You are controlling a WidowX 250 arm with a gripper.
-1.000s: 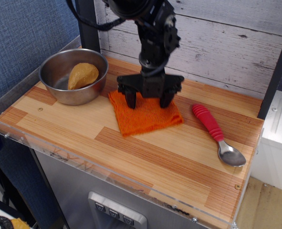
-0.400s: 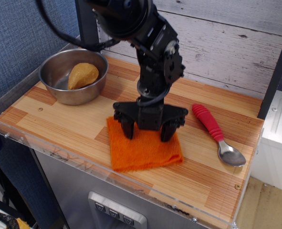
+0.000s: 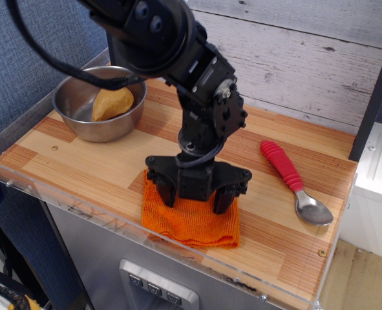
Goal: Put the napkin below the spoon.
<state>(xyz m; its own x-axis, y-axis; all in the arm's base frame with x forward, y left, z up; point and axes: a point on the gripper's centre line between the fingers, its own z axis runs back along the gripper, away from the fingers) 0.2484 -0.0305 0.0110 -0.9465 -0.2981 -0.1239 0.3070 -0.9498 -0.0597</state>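
The orange napkin lies flat near the front edge of the wooden table, left of the spoon and nearer the front. The spoon has a red ribbed handle and a shiny metal bowl and lies at the right, pointing toward the front right. My gripper points straight down over the napkin's back half. Its two black fingers are spread apart and their tips rest on the cloth. The part of the napkin under the gripper is hidden.
A steel bowl with a tan rounded object in it stands at the back left. A clear plastic rim runs along the table's front edge. A white plank wall is behind, and a dark post stands at the right.
My gripper has moved toward the front edge, and the napkin has slid with it from the table's middle back to the front. The spoon and bowl have not moved.
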